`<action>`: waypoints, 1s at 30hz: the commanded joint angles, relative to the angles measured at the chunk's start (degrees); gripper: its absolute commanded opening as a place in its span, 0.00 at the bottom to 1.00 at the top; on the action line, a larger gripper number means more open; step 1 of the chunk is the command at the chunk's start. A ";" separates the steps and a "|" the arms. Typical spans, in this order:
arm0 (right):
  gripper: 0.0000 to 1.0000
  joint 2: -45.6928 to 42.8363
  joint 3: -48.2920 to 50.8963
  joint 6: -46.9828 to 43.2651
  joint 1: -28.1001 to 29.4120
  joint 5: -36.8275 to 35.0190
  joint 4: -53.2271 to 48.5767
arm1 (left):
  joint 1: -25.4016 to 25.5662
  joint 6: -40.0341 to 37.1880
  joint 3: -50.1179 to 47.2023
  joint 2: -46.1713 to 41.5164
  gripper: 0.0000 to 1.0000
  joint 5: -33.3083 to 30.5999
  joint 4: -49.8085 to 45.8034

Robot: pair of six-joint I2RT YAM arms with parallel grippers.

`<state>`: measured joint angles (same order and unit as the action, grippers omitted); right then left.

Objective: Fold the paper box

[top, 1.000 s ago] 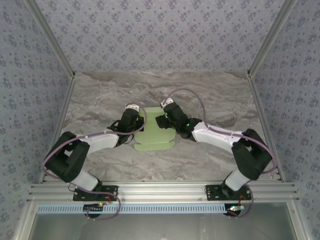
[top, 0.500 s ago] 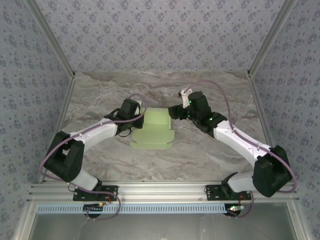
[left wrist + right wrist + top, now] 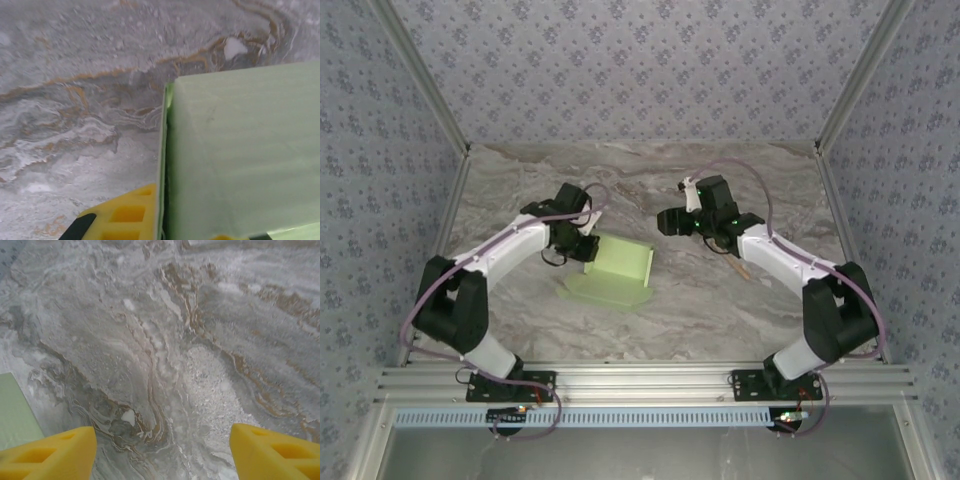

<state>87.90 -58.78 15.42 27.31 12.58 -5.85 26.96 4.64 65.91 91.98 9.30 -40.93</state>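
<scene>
Lime-green is what matters here. In the top view the pale lime-green thin card paper box (image 3: 616, 266) sits roughly mid-bench, a touch nearer the left edge than the right. One panel is raised and a flap lies flat on the grey marbled bench (image 3: 710, 315) toward the near edge. The left gripper (image 3: 584, 243) is clamped on the box's left side. The right gripper (image 3: 663, 222) hangs apart from it off the right side, jaws spread with nothing in them. A thin tan wooden stick (image 3: 741, 268) pokes out from under the right arm.

Left wrist view: the card's edge runs straight down between the yellow fingers (image 3: 125, 222), so it's a pinch on one thin wall. My guess is that's the weak spot. Thin card held by one edge can buckle or crease in the wrong place if the arm pulls or twists. And since nothing pins the flat flap, the whole paper box could just slide or spin on that smooth-looking surface instead of folding.

Right wrist view: both yellow fingertips (image 3: 50, 452) stand wide apart over bare bench, with a green corner of the box just at the left of the frame. If that gripper comes in low, it could shove the raised panel flat or knock the box out of the left pinch. The forearm could also sweep the stick into the fold.
</scene>
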 commanded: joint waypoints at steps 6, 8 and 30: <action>0.72 3.77 -1.34 0.93 0.90 1.40 -1.56 | -0.24 -7.50 8.19 10.73 0.12 1.78 -13.69; 0.72 4.11 -1.08 0.91 0.91 1.38 -1.61 | -0.24 -8.36 9.80 12.96 0.12 1.40 -15.37; 0.71 5.19 0.56 -0.29 1.30 -2.09 -3.38 | -0.24 -11.67 27.47 24.86 0.44 2.20 -23.73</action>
<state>93.65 -58.76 15.66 28.42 11.57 -7.68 26.94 -6.02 91.53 117.08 9.93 -61.80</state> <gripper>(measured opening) 0.712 0.428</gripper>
